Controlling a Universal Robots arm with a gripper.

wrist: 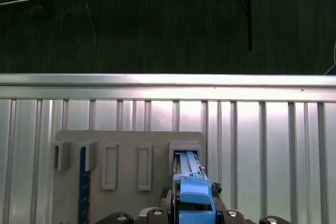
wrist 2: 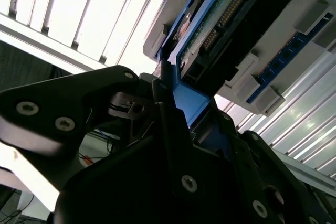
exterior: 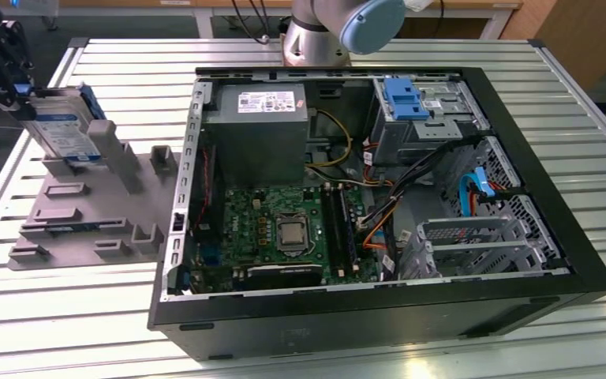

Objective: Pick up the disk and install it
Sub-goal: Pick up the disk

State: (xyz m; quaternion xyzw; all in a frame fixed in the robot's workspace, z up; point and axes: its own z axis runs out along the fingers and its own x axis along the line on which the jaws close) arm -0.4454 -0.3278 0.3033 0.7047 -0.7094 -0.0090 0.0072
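At the grey slotted holder, the end effector clasps the blue-railed disk.

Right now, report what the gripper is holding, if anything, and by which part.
The gripper holds the disk, clamped on the blue rail frame at its upper end; the disk stands upright at the grey holder.

- I record a slatted silver metal table, with bright glare on its slats.
- Dark floor lies beyond the table edge.
- A wooden desk and a wooden cabinet stand behind.
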